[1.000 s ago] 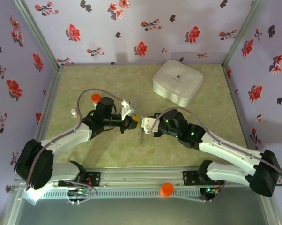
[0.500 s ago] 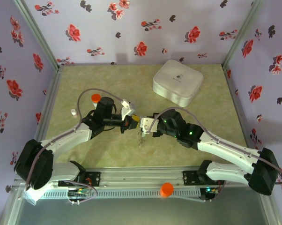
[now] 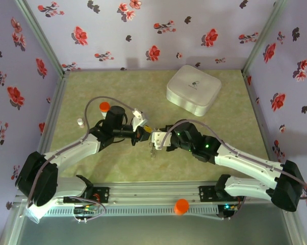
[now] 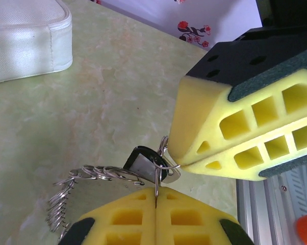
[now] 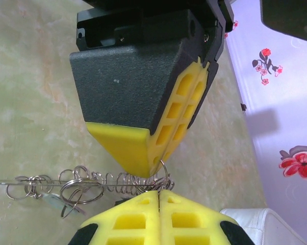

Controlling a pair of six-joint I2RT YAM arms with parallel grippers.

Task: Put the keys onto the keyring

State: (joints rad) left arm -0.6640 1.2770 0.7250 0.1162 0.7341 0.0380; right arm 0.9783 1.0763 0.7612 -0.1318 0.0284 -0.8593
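The keyring (image 4: pixel 100 172) is a chain of small wire rings, and it hangs below where the two grippers meet (image 3: pixel 152 150). My left gripper (image 4: pixel 156 200) is shut on one end ring, held edge-on in its seam. A black-headed key (image 4: pixel 141 155) and a silver key (image 4: pixel 173 174) hang on that ring cluster. My right gripper (image 4: pixel 180 164) is shut on wire of the same cluster, tip to tip with the left. In the right wrist view my right gripper (image 5: pixel 158 193) pinches thin metal, the left gripper (image 5: pixel 156 166) sits just above it, and the keyring (image 5: pixel 92 179) trails left.
A white rounded-square box (image 3: pixel 193 89) stands at the back right of the mat. An orange-capped vial (image 3: pixel 104 106) and a small white piece (image 3: pixel 80 122) lie behind the left arm. An orange cap (image 3: pixel 181 205) rests on the front rail.
My right gripper has slid left and slightly nearer, closing up against the left gripper's tips. The left gripper has barely moved. Both stayed shut.
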